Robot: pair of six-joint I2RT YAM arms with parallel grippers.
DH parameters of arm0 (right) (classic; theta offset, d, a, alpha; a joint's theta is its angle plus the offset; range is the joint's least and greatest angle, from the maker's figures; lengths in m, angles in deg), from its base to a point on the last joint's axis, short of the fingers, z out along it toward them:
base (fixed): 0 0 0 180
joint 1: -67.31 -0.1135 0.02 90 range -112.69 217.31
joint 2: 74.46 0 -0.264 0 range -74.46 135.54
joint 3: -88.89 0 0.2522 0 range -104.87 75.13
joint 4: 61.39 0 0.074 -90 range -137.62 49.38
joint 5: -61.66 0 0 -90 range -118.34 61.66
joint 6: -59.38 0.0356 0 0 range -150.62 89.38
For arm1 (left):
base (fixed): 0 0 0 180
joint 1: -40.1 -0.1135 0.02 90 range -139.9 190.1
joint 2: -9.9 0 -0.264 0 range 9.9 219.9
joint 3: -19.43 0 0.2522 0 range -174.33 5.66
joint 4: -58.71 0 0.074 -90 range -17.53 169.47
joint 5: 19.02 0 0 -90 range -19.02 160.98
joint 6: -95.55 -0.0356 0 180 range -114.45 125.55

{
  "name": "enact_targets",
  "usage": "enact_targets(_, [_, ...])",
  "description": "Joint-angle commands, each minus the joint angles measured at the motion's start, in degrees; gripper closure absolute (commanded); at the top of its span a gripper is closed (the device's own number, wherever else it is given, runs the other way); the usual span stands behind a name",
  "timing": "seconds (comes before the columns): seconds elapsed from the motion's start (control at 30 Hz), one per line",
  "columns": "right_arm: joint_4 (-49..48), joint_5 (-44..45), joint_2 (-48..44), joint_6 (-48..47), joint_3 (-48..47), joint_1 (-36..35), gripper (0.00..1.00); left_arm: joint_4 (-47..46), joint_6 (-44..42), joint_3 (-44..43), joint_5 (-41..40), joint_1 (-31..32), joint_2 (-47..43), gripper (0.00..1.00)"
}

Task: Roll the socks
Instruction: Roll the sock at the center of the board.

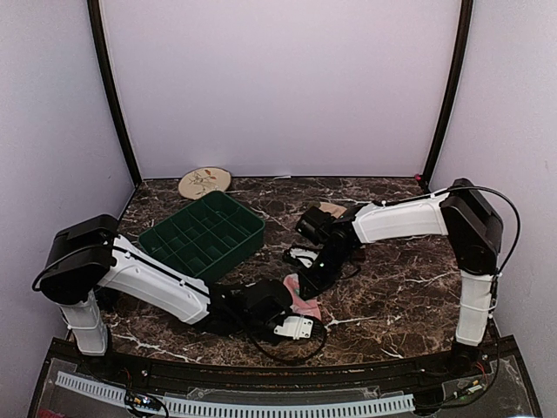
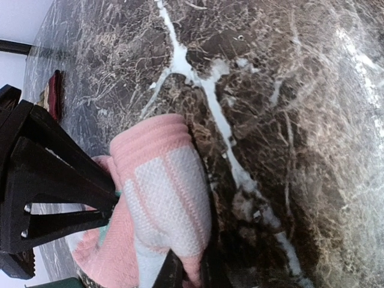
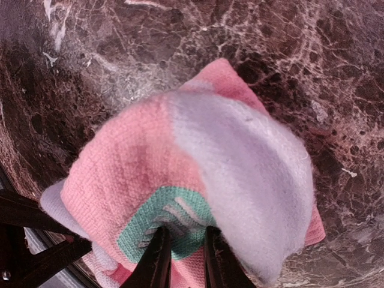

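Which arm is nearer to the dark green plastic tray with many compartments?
Left. The left arm lies along the near edge of the dark green compartment tray; the right arm is off to its right, marble table showing between them.

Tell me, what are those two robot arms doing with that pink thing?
They are working on a pink sock in the middle of the marble table. The right gripper pinches it near a mint-green patch, and the left gripper is closed on it from the other side. The sock is bunched and folded over, not a neat roll yet. The tan sock lies apart, farther back, with nothing touching it.
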Motion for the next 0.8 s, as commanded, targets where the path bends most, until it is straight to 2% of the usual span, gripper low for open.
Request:
enact_targets(0.0, [1.3, 1.1, 2.7, -1.5, 0.3, 0.1, 0.81, 7.0, -0.8, -3.0, 4.9, -0.7, 0.8, 1.0])
enact_targets(0.53, [1.6, 2.7, 2.8, -2.7, 0.7, 0.2, 0.78, 39.5, 3.3, -24.1, 29.7, -8.7, 5.2, 1.0])
enact_targets(0.77, [0.2, 4.7, 1.0, -1.2, 2.4, 1.1, 0.64, 45.5, 5.5, -27.2, 36.5, -10.8, 6.9, 1.0])
